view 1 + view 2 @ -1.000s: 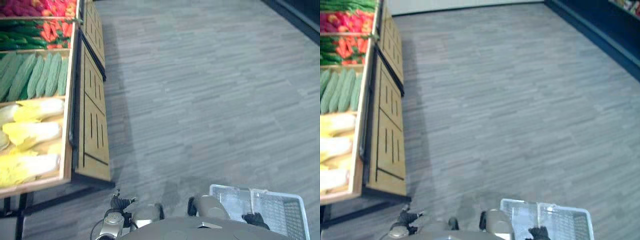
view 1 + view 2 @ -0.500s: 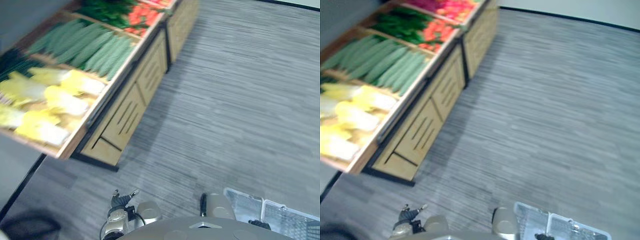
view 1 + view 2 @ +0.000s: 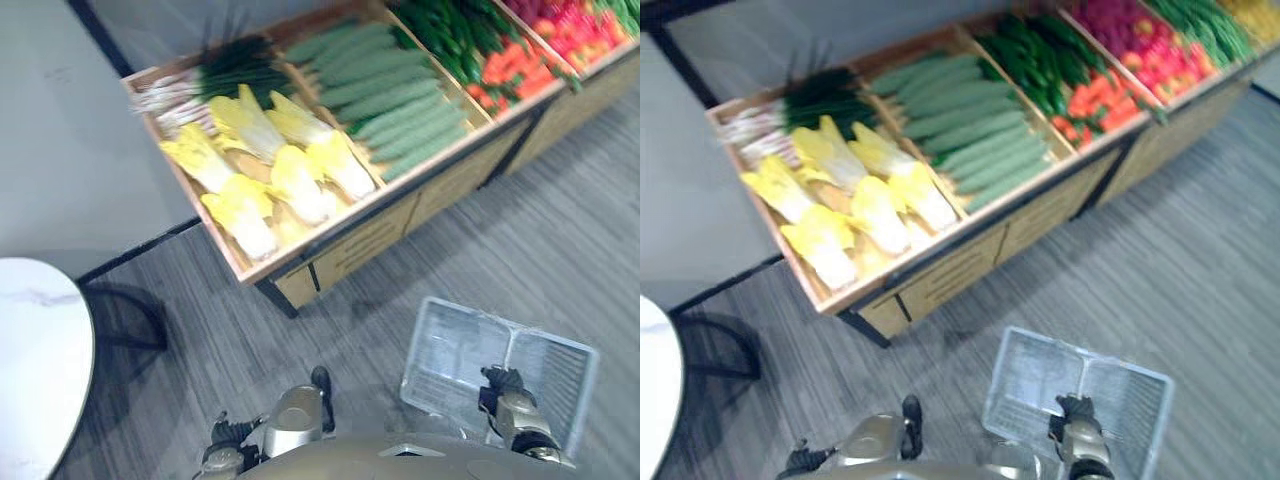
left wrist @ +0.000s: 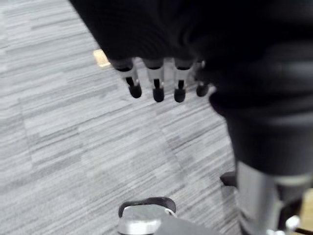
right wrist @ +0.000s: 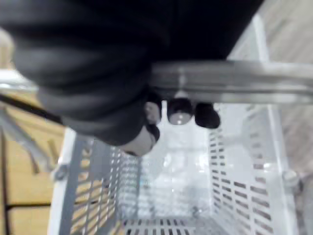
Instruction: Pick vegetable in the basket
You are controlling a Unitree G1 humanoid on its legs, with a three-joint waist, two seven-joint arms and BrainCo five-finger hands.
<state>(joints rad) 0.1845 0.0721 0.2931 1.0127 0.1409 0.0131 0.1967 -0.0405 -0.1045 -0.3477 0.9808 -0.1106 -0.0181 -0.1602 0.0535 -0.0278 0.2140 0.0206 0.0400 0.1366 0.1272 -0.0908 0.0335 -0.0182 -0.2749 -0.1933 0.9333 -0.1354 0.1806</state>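
Left eye view, where's the veg?
Pale yellow leafy cabbages [image 3: 290,175] lie in the wooden produce stand [image 3: 350,235], far-left of the white plastic basket [image 3: 440,345], long axes running far-left to near-right.
Left wrist view?
Left hand [image 4: 155,78] hangs, fingers straight, apart, empty; nearer one, I reckon.
Right wrist view?
Right hand [image 5: 151,122] clamped round the empty basket's handle.
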